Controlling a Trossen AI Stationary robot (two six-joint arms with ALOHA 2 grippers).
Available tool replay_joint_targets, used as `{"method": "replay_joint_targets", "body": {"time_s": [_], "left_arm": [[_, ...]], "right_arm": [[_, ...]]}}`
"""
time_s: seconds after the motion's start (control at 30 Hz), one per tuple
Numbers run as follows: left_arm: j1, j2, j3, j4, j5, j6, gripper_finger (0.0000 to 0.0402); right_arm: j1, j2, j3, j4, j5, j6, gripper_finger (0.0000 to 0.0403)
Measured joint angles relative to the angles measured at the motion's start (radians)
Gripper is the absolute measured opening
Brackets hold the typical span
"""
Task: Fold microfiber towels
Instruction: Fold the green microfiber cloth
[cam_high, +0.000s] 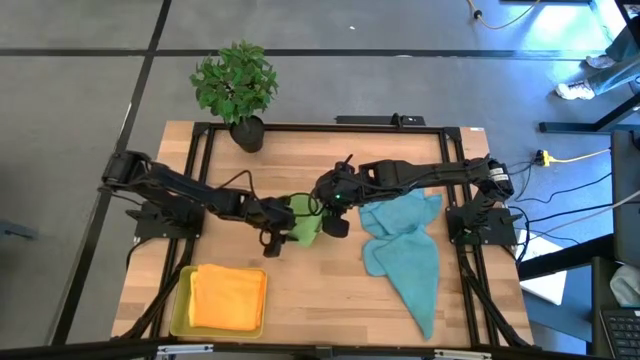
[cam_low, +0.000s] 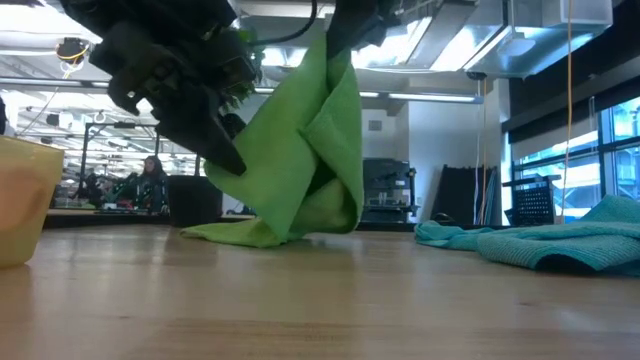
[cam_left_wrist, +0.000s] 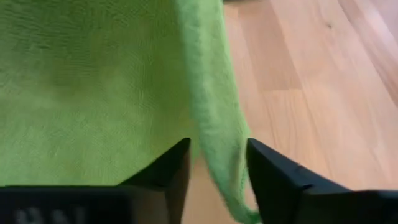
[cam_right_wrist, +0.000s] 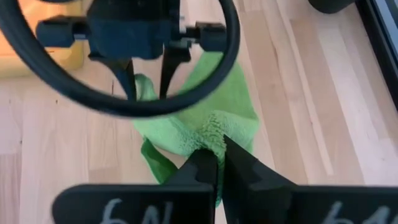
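Your right gripper (cam_right_wrist: 221, 163) is clamped on the green towel (cam_low: 305, 150), whose free edge hangs between the part-open fingers of your left gripper (cam_left_wrist: 217, 168).

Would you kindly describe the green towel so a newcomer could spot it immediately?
Find the wooden table and look at its middle, where both arms meet. The green towel hangs there, bunched; the teal towel lies right, the orange one sits in the yellow tray.
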Motion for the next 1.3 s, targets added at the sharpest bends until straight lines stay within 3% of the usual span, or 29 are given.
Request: {"method": "replay_joint_targets", "body": {"time_s": [0.17,0.23,0.57,0.8,1.0,1.3], "left_arm": [[0.000,-0.035,0.000,-0.007,-0.024,0.002,0.0031],[0.000,-0.048,0.000,-0.010,-0.036,0.004,0.0009],[0.002,-0.065,0.000,-0.010,-0.086,0.030,0.0000],[0.030,-0.079,0.000,-0.003,-0.124,0.029,0.0000],[0.069,-0.155,-0.001,-0.042,-0.154,0.029,0.0000],[0.108,-0.306,-0.001,-0.179,-0.188,0.030,0.0000]], "right_arm": [[-0.001,0.000,0.000,-0.006,0.000,0.034,0.0008],[-0.001,0.000,-0.007,-0.002,0.000,0.049,0.0012],[-0.001,0.001,-0.096,-0.034,0.078,0.138,0.0104],[-0.001,0.001,-0.191,0.018,0.085,0.331,0.0166],[-0.010,0.000,-0.326,0.027,0.079,0.421,0.0181],[-0.020,0.000,-0.508,0.138,-0.062,0.469,0.0181]]}}
